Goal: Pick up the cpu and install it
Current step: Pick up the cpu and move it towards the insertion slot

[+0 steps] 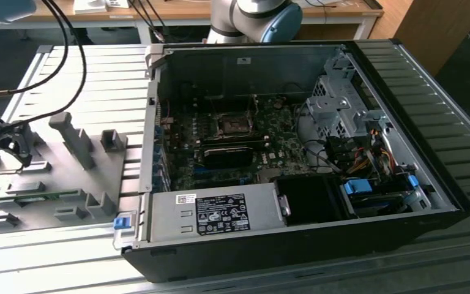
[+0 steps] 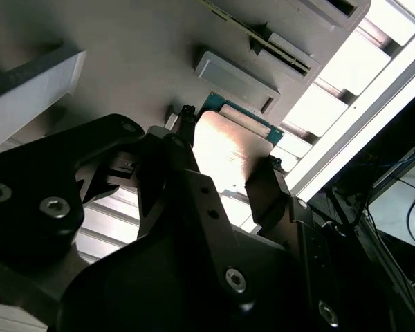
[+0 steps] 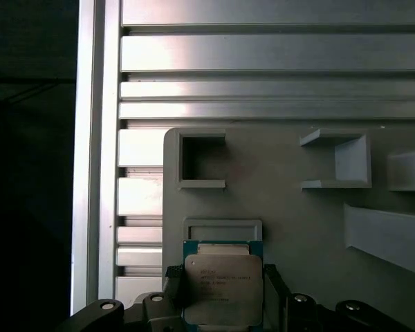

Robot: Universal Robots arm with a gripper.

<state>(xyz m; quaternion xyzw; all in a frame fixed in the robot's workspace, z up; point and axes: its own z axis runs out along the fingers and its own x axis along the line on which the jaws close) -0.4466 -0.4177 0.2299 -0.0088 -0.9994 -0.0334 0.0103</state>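
- At the exterior view's far left, the tool (image 1: 16, 156) hangs low over the grey fixture plate (image 1: 71, 177), which lies on the slatted desk (image 1: 88, 67).
- In the second wrist view its fingers (image 2: 187, 131) stand wide apart, one at each of two opposite edges of the cpu (image 2: 228, 149), with no gap showing. I take it as clamped on the chip.
- The cpu (image 3: 223, 287) sits shiny side up on the plate, just beside a low raised block (image 3: 223, 229). Whether it has left the plate I cannot tell.
- Step in hand, as I judge it: the pick-up, with the grip made and the install not yet begun.
- Further to the exterior view's right lies the open computer case (image 1: 431, 153), with the motherboard (image 1: 276, 153) flat inside.
- The dark square socket (image 1: 236, 126) on the motherboard is well apart from the tool and looks unfilled.
- The next move seems to call for a straight, level lift clear of the fixture's upright blocks. The grip must be firm enough not to let the chip slip, yet kept on the edges only.
- Carrying it over would need clearance above the case wall, and the chip must be squared to the socket before it goes down.
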